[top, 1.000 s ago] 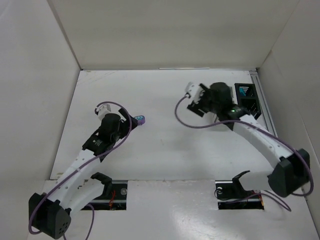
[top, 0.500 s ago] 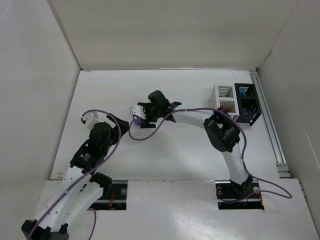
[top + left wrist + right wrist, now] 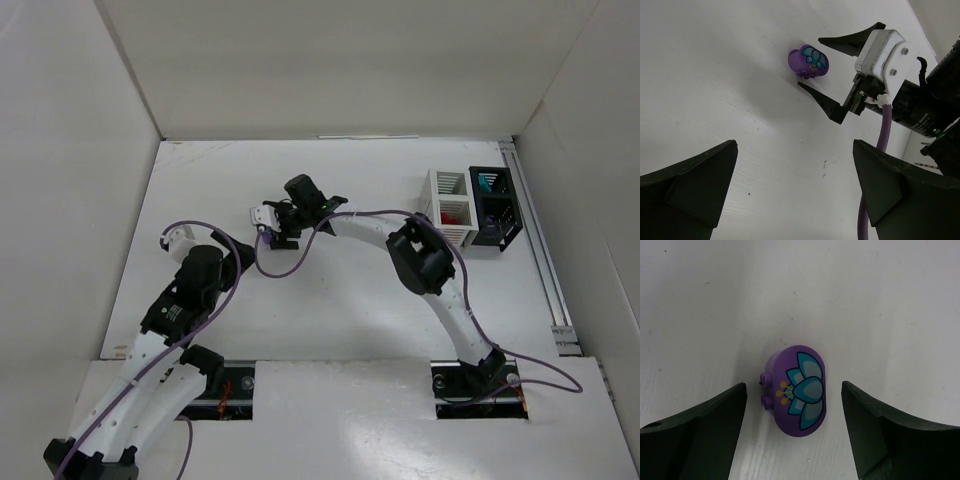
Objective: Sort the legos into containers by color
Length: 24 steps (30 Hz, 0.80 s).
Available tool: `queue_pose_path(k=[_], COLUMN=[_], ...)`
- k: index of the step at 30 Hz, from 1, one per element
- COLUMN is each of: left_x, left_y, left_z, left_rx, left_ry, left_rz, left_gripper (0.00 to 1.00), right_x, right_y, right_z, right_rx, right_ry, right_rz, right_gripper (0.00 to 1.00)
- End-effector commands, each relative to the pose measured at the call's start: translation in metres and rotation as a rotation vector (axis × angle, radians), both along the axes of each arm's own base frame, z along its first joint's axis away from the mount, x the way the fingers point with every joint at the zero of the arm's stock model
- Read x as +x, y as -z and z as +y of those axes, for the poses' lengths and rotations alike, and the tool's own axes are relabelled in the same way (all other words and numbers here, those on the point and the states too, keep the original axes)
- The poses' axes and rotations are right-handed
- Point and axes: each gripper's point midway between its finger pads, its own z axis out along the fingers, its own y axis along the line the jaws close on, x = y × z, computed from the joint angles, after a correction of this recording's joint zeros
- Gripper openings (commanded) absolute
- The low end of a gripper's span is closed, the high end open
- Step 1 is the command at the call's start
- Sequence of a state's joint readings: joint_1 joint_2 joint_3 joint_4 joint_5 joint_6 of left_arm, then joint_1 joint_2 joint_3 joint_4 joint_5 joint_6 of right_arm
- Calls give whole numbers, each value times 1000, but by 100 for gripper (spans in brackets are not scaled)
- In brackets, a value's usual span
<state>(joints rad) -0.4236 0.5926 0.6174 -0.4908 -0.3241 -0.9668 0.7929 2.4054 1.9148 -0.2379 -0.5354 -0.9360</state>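
White tabletop (image 3: 330, 310) inside pale walls, carrying one loose piece left of its middle: small purple rounded plastic lego (image 3: 796, 391) with a teal flower print, lying print-up, studs pointing sideways. Right pincer (image 3: 811, 62) reaching far across to the left, fingers spread and standing one on each side of the piece, touching neither flank. Long axis of the piece running crosswise to the closing line, so offering its shorter width to the fingers; studded side facing one finger, smooth curved side facing the other. Judged step: closing on the piece, with little re-aiming called for. Left pincer (image 3: 794, 150) hovering near, set toward the near edge, spread wide and holding nothing; right arm being the better placed. White slatted plastic bin (image 3: 432, 195) and black slatted plastic bin (image 3: 515, 215) sitting side by side at the far right, well apart from the piece, red pieces showing in the white one, teal pieces in the black.
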Motion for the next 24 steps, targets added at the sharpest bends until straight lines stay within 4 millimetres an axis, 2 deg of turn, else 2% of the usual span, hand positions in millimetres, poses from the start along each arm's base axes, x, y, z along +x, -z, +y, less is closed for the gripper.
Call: queue_pose_path(k=[1, 2, 3, 5, 6, 7, 8, 10, 11, 12, 13, 14, 15, 17, 18, 19, 21, 22, 23, 24], left_x=[1, 1, 1, 1, 1, 1, 1, 1, 1, 1, 1, 1, 1, 4, 10, 10, 17, 21, 24, 31], left_y=[-4, -4, -4, -4, -4, -4, -4, -4, -4, -4, -4, -4, -4, -6, -10, -10, -11, -11, -11, -9], left_z=[-2, -2, -2, -2, -2, -2, -2, -2, -2, -2, -2, -2, -2, -3, -7, -7, -14, -16, -19, -25], left_rx=[-8, -8, -8, -8, -8, -8, -8, -8, -8, -8, -8, -8, -8, -1, -6, -6, 3, 9, 10, 12], left_ry=[5, 5, 5, 5, 5, 5, 5, 5, 5, 5, 5, 5, 5, 12, 27, 27, 62, 67, 83, 100], left_rz=[-11, -11, -11, -11, -11, -11, -11, -11, -11, -11, -11, -11, -11, -21, -41, -41, -52, -57, -59, -60], left_gripper=[99, 99, 99, 99, 99, 99, 99, 99, 99, 99, 99, 99, 99, 99, 99, 99, 99, 99, 99, 99], right_x=[-13, -11, -13, -15, -15, -20, -21, -20, -22, -16, -23, -21, -21, -22, -4, -15, -3, 8, -1, 4], right_y=[-7, -12, -7, -12, -12, -13, -14, -26, -35, -47, -66, -81, -110, -143, -181, -193, -209, -210, -220, -220], right_z=[9, 12, 12, 15, 15, 17, 17, 12, 12, 10, 4, -3, -18, -38, -96, -105, -152, -190, -223, -255], right_rx=[19, 28, 26, 43, 44, 55, 60, 71, 91, 118, 141, 166, 201, 240, 247, 262, 255, 239, 253, 233], right_ry=[-49, -49, -57, -66, -55, -74, -83, -60, -72, -65, -59, -50, -19, -1, 185, 194, 367, 473, 572, 679], right_rz=[37, 28, 40, 49, 65, 78, 83, 95, 87, 57, 47, 36, 6, -40, -116, -113, -149, -146, -129, -137], right_gripper=[81, 81, 77, 69, 63, 49, 43, 33, 33, 31, 29, 28, 28, 27, 27, 27, 27, 27, 27, 27])
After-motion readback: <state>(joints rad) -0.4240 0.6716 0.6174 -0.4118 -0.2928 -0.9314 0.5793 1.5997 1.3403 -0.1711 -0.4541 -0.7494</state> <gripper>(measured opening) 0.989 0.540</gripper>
